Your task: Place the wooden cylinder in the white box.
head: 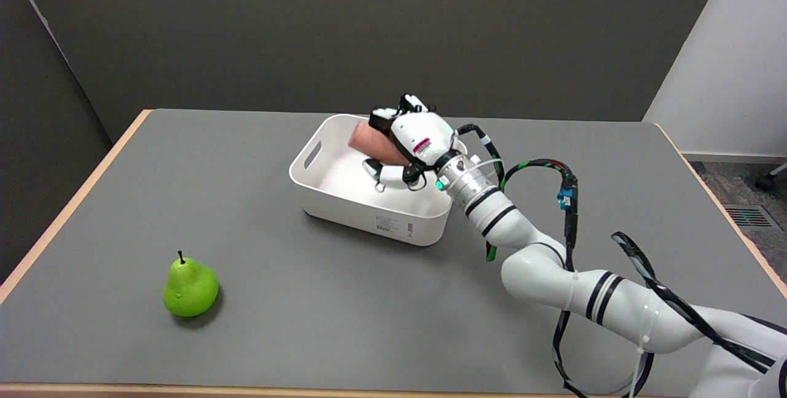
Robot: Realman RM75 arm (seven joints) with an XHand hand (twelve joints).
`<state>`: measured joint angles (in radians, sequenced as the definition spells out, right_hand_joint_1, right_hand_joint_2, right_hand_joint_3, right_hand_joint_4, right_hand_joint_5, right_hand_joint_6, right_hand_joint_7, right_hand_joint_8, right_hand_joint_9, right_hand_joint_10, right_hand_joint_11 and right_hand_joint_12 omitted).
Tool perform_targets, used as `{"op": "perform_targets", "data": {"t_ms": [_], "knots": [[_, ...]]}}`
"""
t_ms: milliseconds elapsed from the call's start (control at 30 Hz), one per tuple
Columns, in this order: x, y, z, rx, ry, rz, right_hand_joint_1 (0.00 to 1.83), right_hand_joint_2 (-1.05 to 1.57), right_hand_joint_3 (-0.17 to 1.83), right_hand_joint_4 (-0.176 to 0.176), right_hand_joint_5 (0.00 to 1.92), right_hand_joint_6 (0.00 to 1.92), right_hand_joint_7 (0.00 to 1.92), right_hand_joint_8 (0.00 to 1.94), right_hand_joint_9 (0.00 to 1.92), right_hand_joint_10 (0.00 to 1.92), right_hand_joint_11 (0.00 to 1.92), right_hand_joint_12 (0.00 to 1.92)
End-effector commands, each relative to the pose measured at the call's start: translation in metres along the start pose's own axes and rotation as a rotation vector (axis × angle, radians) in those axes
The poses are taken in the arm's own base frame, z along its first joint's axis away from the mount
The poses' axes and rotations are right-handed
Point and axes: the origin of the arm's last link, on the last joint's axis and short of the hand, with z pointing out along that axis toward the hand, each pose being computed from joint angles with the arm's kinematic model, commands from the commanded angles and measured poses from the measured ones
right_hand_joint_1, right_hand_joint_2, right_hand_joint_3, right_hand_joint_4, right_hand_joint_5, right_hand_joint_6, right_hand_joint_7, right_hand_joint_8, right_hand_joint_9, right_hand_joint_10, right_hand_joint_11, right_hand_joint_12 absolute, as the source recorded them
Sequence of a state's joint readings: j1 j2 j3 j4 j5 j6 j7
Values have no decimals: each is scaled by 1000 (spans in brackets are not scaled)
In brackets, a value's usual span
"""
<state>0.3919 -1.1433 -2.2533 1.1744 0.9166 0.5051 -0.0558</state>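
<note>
My right hand hangs over the inside of the white box, about level with its rim. It grips the wooden cylinder, whose round light-brown end sticks out to the left of the fingers. The cylinder lies tilted, above the box floor; whether it touches the floor I cannot tell. The box is an open rectangular tub with a slot handle on its left wall and a label on its front wall. It stands on the grey table, a little behind the middle.
A green pear stands at the near left of the table. The table has a wooden edge along its left side. My right arm with its cables crosses the table's right half.
</note>
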Motion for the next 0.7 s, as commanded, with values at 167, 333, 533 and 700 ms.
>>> {"op": "perform_targets", "data": {"t_ms": [167,333,533,700], "knots": [[-22,2,-30,-49,6,191,726,837,878,-11,415,995,492,1095,456,1450,-1,1921],[-17,0,-40,-45,51,195,685,824,883,-5,400,921,515,921,480,1291,-1,1921],[-4,-4,-51,-38,137,209,649,812,884,-2,391,857,523,811,471,1210,6,1921],[0,-9,-55,-30,164,222,614,811,864,-8,368,773,494,753,446,1131,15,1921]]}}
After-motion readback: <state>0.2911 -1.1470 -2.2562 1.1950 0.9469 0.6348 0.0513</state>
